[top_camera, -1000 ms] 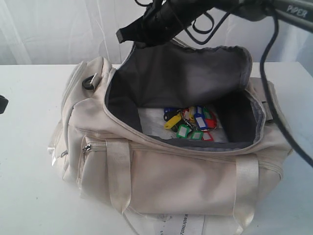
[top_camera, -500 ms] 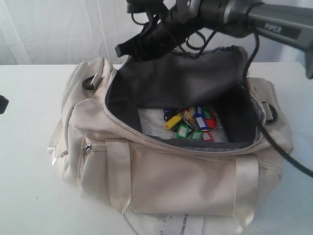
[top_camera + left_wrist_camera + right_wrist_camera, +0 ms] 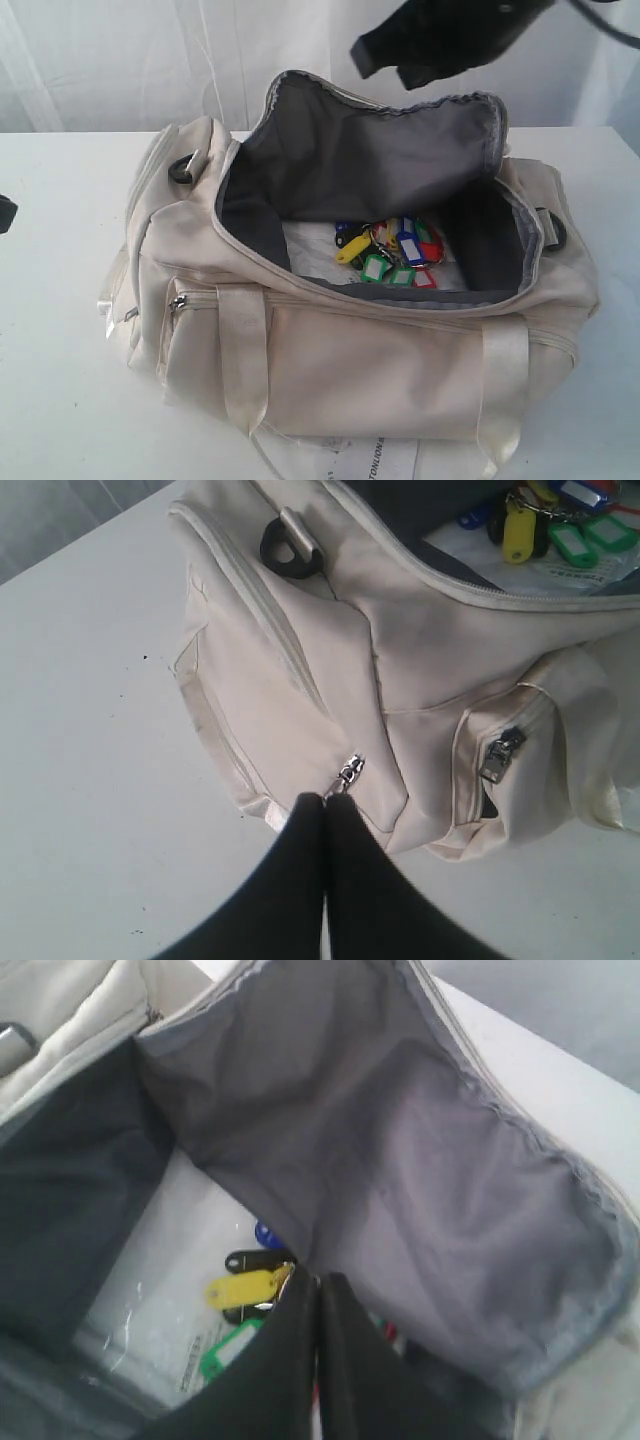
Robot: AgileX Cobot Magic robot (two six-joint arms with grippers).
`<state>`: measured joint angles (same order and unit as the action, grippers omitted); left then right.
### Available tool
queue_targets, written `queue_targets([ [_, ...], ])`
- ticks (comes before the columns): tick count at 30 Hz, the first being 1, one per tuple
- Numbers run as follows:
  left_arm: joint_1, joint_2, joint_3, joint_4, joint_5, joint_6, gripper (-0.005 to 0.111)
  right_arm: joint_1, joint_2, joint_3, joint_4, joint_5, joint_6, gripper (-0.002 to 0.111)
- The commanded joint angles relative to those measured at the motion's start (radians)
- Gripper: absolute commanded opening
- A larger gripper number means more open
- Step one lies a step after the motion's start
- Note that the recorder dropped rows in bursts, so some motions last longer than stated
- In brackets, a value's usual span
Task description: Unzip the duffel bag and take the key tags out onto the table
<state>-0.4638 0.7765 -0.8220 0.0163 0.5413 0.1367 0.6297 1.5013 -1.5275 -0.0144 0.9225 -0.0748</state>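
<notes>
The cream duffel bag (image 3: pixel 400 370) lies on the white table (image 3: pixel 60 400) with its main zipper undone. Its grey-lined flap (image 3: pixel 370 160) stands up at the back. The key tags (image 3: pixel 392 256) lie in a bunch on the bag's floor, green, yellow, blue, red and black. My right gripper (image 3: pixel 366 56) hangs shut and empty above the flap; in its wrist view the gripper (image 3: pixel 318 1276) hovers over the yellow tag (image 3: pixel 243 1287). My left gripper (image 3: pixel 323 798) is shut on the end pocket's zipper pull (image 3: pixel 350 772).
A clear plastic sheet (image 3: pixel 310 255) lies under the tags inside the bag. A white printed paper hang-tag (image 3: pixel 375 462) sticks out under the bag's front. A black ring (image 3: pixel 180 168) sits on the bag's left end. A white curtain (image 3: pixel 120 60) hangs behind the table.
The right gripper has risen and swung right, away from the flap's top left edge. The flap stays standing. The tags and the left gripper have not moved.
</notes>
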Motion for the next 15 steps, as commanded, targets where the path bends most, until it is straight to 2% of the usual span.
queue_targets([
  [1,0.003,0.035,0.024,-0.016,0.02,0.003,0.0,-0.002,-0.301,0.222,-0.036,-0.036,0.013,0.0],
  [4,0.003,0.107,-0.005,-0.091,0.065,0.061,0.0,-0.002,-0.491,0.339,-0.103,-0.039,0.033,0.0],
  [10,0.003,0.299,-0.185,-0.537,0.157,0.396,0.0,-0.002,-0.765,0.535,-0.333,-0.11,0.247,0.0],
  [12,-0.019,0.384,-0.271,-0.592,0.168,0.452,0.0,-0.002,-0.827,0.597,-0.44,-0.146,0.352,0.0],
  [15,-0.074,0.524,-0.387,-0.576,0.166,0.466,0.0,-0.002,-0.904,0.684,-0.559,-0.205,0.518,0.0],
])
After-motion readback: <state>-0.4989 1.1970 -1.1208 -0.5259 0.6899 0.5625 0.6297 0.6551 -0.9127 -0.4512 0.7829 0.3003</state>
